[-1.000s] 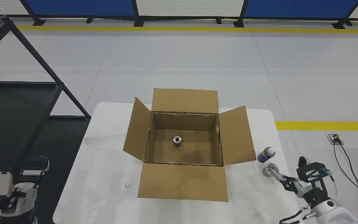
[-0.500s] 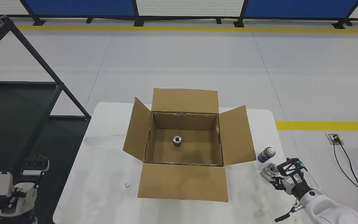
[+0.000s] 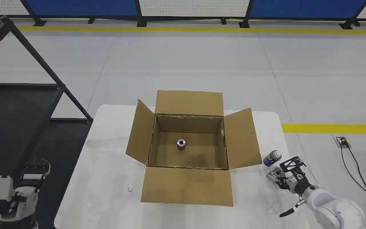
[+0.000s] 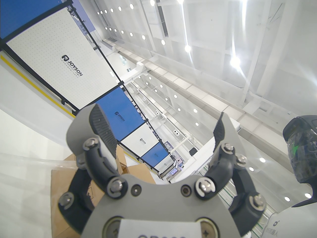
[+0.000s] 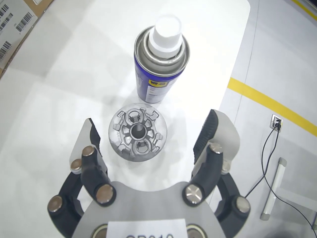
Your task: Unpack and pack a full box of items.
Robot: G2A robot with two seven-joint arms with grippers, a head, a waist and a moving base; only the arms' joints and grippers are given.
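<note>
A brown box (image 3: pixel 186 146) sits in the middle of the white table (image 3: pixel 108 172). It is open, with all four flaps unfolded. Its long side runs from 9 o'clock to 3 o'clock. Inside it, near the wall at 12 o'clock, stands a small metal piece (image 3: pixel 180 143) with its hole facing up.

At about 4 o'clock from the box, near the table's edge, stands a blue spray can (image 5: pixel 161 65). It is upright, so its long side goes straight up and down, with the white cap on top. Just beside the can, at its 6 o'clock, lies a round metal part (image 5: pixel 138 132). It lies flat, and the hole in its middle faces up.

The right gripper (image 5: pixel 151 127) is over this round part. Its fingers (image 5: pixel 95 134) are spread wide, one on each side of the part. There is a gap on both sides, so it holds nothing.

The left gripper (image 4: pixel 161 120) points up at the ceiling lights. Its fingers are wide apart too, and nothing is between them.

A tiny ring (image 3: pixel 131 189) lies on the table at about 8 o'clock from the box, close to one of its flaps.
</note>
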